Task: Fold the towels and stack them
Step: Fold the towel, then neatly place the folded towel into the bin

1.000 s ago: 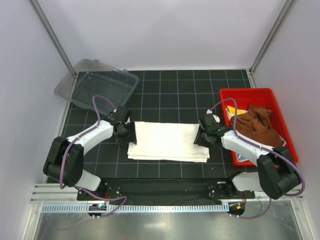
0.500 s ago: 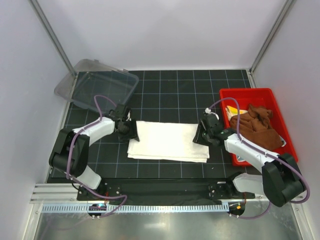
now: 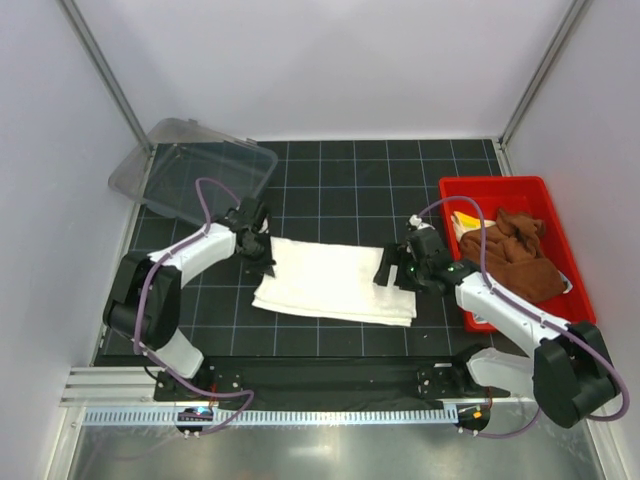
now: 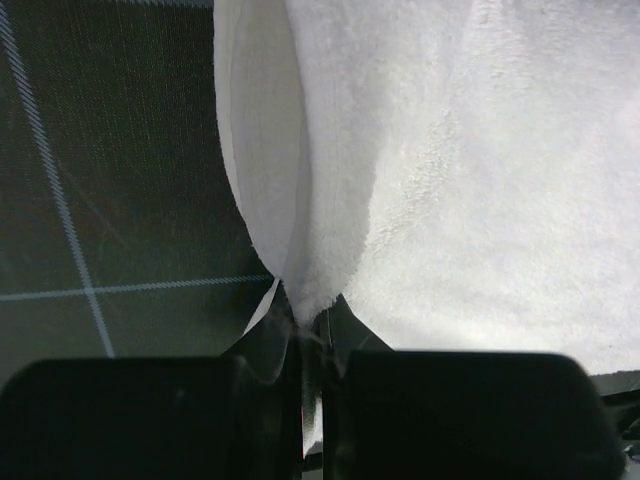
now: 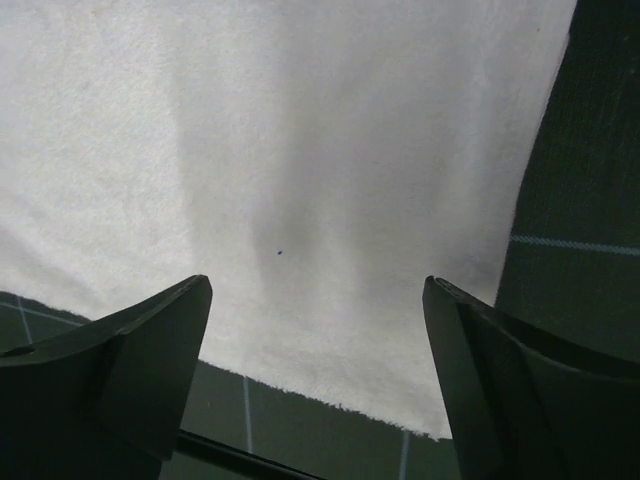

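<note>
The left gripper (image 4: 311, 330) is pinched tight on the folded left edge of the cream-white towel (image 3: 335, 282). The right gripper (image 5: 318, 290) hangs over that towel's right edge, jaws spread wide with nothing between them. The towel lies as a long flat rectangle on the black gridded mat (image 3: 340, 190), with bare mat behind it and along its near edge; right of it stands a red bin (image 3: 500, 183) holding a crumpled rust-brown towel (image 3: 515, 255) and what looks like a yellow towel (image 3: 462, 220), and behind its left end lies a clear plastic tray (image 3: 195, 175).
</note>
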You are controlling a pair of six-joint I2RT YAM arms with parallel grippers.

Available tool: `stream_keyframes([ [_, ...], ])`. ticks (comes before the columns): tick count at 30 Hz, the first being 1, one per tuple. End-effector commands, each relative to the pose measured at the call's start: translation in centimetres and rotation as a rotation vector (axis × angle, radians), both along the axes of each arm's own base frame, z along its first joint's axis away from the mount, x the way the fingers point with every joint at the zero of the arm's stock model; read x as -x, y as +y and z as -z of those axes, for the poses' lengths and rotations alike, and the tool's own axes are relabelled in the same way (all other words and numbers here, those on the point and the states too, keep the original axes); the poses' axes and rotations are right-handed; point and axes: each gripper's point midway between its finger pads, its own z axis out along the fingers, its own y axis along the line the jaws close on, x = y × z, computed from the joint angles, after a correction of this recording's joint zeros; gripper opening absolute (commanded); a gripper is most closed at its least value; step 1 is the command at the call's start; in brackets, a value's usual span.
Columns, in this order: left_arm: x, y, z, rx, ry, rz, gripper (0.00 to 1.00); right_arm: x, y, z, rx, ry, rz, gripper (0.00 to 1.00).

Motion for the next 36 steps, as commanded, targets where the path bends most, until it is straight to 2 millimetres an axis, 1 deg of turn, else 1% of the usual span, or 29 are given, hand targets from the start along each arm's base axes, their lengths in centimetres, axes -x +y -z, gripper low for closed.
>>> stream_keyframes([
  [1, -0.9, 1.6, -3.1, -0.146, -0.052, 0.022, 0.00, -1.1, 0.4, -3.6, -0.029, -0.099, -0.017, 1.00],
  [2, -0.7, 1.7, -3.6, -0.152, -0.050, 0.025, 0.00, -1.2, 0.4, -4.3, -0.035, -0.117, -0.015, 1.00],
  [3, -1.4, 1.6, -5.0, -0.154, -0.089, 0.022, 0.00, -1.4, 0.4, -5.0, -0.038, -0.127, -0.012, 1.00],
  [5, -1.5, 2.3, -6.2, -0.189, -0.107, 0.018, 0.00, -1.5, 0.4, -6.0, -0.045, -0.142, -0.008, 1.00],
  [6, -2.0, 2.2, -7.6, -0.191, -0.144, 0.021, 0.00, -1.7, 0.5, -6.7, -0.053, -0.154, -0.006, 1.00],
  [9, -3.0, 3.1, -10.1, -0.248, -0.209, 0.050, 0.00, -1.7, 0.5, -7.9, -0.061, -0.175, -0.008, 1.00],
  [10, -4.0, 3.2, -12.1, -0.250, -0.268, 0.048, 0.00, -1.8, 0.5, -8.3, -0.067, -0.186, -0.007, 1.00],
  [12, -5.4, 4.4, -14.2, -0.329, -0.348, 0.063, 0.00, -1.9, 0.6, -8.8, -0.075, -0.201, -0.007, 1.00],
  [13, -6.3, 4.5, -15.9, -0.345, -0.399, 0.071, 0.00, -1.9, 0.6, -9.0, -0.077, -0.206, -0.007, 1.00],
  [14, -7.2, 5.6, -16.9, -0.425, -0.439, 0.101, 0.00, -2.0, 0.6, -9.0, -0.077, -0.206, -0.007, 1.00],
  [15, -7.9, 6.2, -17.8, -0.466, -0.466, 0.105, 0.00, -2.1, 0.7, -9.2, -0.078, -0.210, -0.008, 1.00],
  [16, -9.2, 6.5, -18.8, -0.501, -0.495, 0.105, 0.00, -2.2, 0.7, -9.2, -0.078, -0.213, -0.009, 1.00],
  [18, -10.6, 7.8, -19.5, -0.578, -0.505, 0.120, 0.00, -2.3, 0.8, -9.2, -0.075, -0.217, -0.015, 1.00],
  [19, -12.0, 8.3, -20.0, -0.594, -0.522, 0.102, 0.00, -2.4, 0.8, -8.9, -0.067, -0.209, -0.018, 1.00],
  [20, -12.7, 8.5, -20.0, -0.605, -0.524, 0.103, 0.00, -2.8, 0.3, -8.8, -0.040, -0.220, 0.001, 1.00],
  [22, -14.3, 9.4, -20.4, -0.646, -0.541, 0.099, 0.00, -3.0, 0.1, -8.7, -0.019, -0.219, -0.001, 1.00],
  [23, -15.7, 10.0, -20.3, -0.665, -0.533, 0.087, 0.00, -3.2, 0.1, -8.8, -0.012, -0.225, -0.003, 1.00],
  [25, -17.2, 11.4, -20.4, -0.727, -0.526, 0.069, 0.00, -3.6, 0.0, -9.2, 0.001, -0.236, 0.000, 1.00],
  [26, -18.2, 12.3, -19.6, -0.765, -0.505, 0.056, 0.00, -3.7, -0.1, -9.1, 0.011, -0.239, -0.005, 1.00],
  [27, -19.2, 12.8, -20.5, -0.805, -0.520, 0.064, 0.00, -3.9, -0.2, -9.2, 0.022, -0.245, -0.004, 1.00],
  [28, -20.1, 13.7, -21.3, -0.859, -0.544, 0.026, 0.00, -4.1, -0.2, -9.4, 0.028, -0.251, -0.003, 1.00],
  [29, -20.8, 14.3, -21.5, -0.882, -0.552, 0.012, 0.00, -4.2, -0.3, -9.2, 0.036, -0.248, -0.004, 1.00],
  [30, -22.0, 15.3, -21.8, -0.901, -0.569, -0.023, 0.00, -4.4, -0.3, -9.4, 0.040, -0.254, -0.004, 1.00],
  [31, -22.5, 16.0, -21.9, -0.904, -0.571, -0.043, 0.00, -4.5, -0.3, -9.3, 0.045, -0.254, -0.006, 1.00],
  [32, -23.1, 17.4, -21.4, -0.914, -0.557, -0.072, 0.00, -4.7, -0.3, -9.2, 0.052, -0.255, -0.008, 1.00],
  [33, -23.6, 18.2, -21.6, -0.924, -0.561, -0.098, 0.00, -4.9, -0.2, -9.1, 0.051, -0.261, -0.006, 1.00],
  [34, -24.4, 19.1, -22.2, -0.940, -0.584, -0.132, 0.00, -5.1, -0.2, -9.0, 0.055, -0.261, -0.005, 1.00],
  [35, -24.6, 20.2, -22.6, -0.971, -0.584, -0.168, 0.00, -5.4, -0.2, -9.1, 0.058, -0.265, 0.001, 1.00],
  [36, -25.4, 21.6, -22.2, -0.978, -0.579, -0.193, 0.00, -5.7, 0.0, -8.6, 0.063, -0.251, 0.000, 1.00],
])
